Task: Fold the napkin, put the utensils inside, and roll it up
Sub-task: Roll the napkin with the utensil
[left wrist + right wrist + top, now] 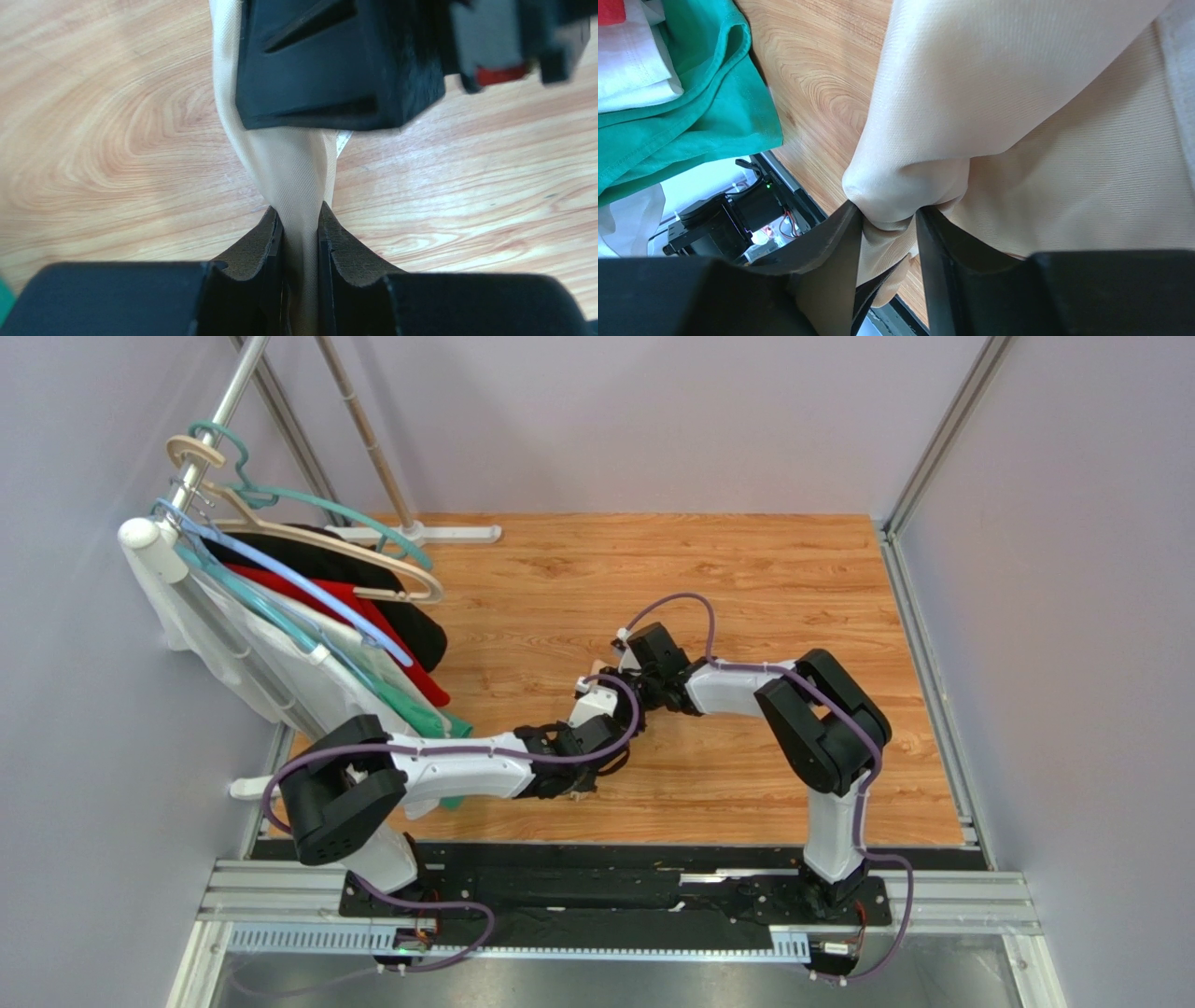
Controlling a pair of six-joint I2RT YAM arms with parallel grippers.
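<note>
Two pinches: left fingers [263,245] and right fingers [833,273] clamp the napkin [1018,105]; I fear opposing pulls slip it.

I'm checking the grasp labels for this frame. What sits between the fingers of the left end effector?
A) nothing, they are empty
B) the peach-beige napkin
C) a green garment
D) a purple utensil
B: in the left wrist view the napkin runs down as a narrow band into the left end effector, whose two fingers are closed on the cloth from both sides.
</note>
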